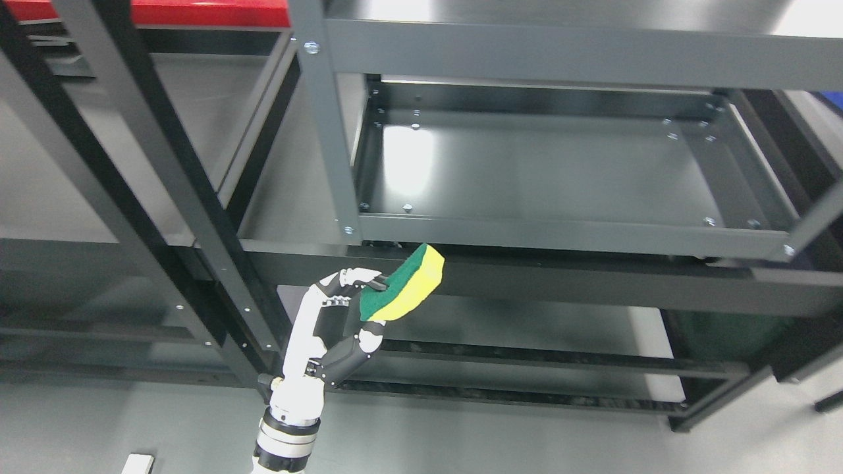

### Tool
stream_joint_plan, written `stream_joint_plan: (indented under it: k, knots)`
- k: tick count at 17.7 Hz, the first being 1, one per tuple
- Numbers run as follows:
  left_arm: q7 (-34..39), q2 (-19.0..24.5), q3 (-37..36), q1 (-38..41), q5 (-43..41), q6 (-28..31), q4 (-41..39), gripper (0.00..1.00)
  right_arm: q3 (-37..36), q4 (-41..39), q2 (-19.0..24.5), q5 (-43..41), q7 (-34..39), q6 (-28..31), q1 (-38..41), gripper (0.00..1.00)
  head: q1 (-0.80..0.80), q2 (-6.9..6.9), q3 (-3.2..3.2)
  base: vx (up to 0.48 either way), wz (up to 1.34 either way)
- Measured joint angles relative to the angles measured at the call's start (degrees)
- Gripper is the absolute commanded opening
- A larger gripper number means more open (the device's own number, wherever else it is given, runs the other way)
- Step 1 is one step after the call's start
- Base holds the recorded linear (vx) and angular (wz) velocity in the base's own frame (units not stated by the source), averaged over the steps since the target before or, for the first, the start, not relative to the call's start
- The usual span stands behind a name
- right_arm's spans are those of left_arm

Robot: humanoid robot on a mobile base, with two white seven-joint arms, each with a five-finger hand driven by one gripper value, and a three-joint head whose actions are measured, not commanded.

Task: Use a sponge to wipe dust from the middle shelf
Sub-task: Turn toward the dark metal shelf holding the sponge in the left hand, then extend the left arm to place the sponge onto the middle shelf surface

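Observation:
My left hand (374, 309) rises from the bottom edge, left of the middle, white with dark joints. It is shut on a sponge (407, 284) that has a green scouring side and a yellow side, pinched between the fingers above and the thumb below. The sponge tilts up to the right and hangs in front of the front rim of the middle shelf (566, 234), just below it. That shelf is a dark grey metal tray with a glossy floor (540, 164) and bolt heads along its edges. My right hand does not show.
A grey upright post (326, 125) stands just left of the sponge, at the shelf's front left corner. A second dark rack (164, 171) fills the left side, with a red panel (197, 12) on top. A lower shelf (527, 342) lies beneath. A small white object (137, 464) lies on the floor.

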Motion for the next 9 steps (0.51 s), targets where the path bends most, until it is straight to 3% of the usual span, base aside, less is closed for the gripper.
stream_joint_plan:
  k: [6,9]
  knots:
    - [-4.43,-0.01,-1.23,-1.66,-0.36,0.57,0.19,0.0,0.0,0.0,0.0,0.0,0.0,0.0,0.02,1.0,0.0,0.0,0.0,0.058,-0.07]
    - [-11.65,-0.02,-1.79,-6.97,-4.93,0.62,0.23,0.0,0.0,0.0,0.0,0.0,0.0,0.0,0.03,1.0,0.0,0.0,0.0,0.065,-0.15]
